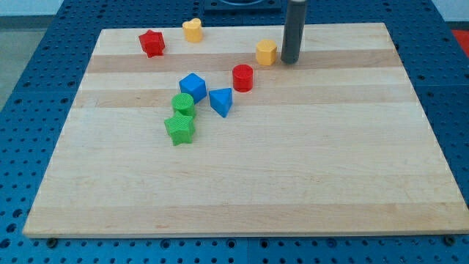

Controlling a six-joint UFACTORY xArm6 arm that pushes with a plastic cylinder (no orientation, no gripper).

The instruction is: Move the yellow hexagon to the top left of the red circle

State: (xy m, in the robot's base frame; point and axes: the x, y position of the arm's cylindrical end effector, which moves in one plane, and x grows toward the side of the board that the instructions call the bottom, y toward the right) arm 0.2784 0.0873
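Note:
The yellow hexagon (267, 52) lies near the board's top middle. The red circle (242, 77) stands just below and to the left of it, a small gap apart. My tip (290, 61) rests on the board right beside the hexagon's right side, close to touching it. The rod rises straight up out of the view's top.
A blue cube (193, 86) and a blue triangle (220, 101) lie left of the red circle. A green circle (183, 103) and green star (179, 128) sit below them. A red star (152, 43) and yellow heart (193, 30) are at the top left. The wooden board (293, 169) rests on a blue pegboard.

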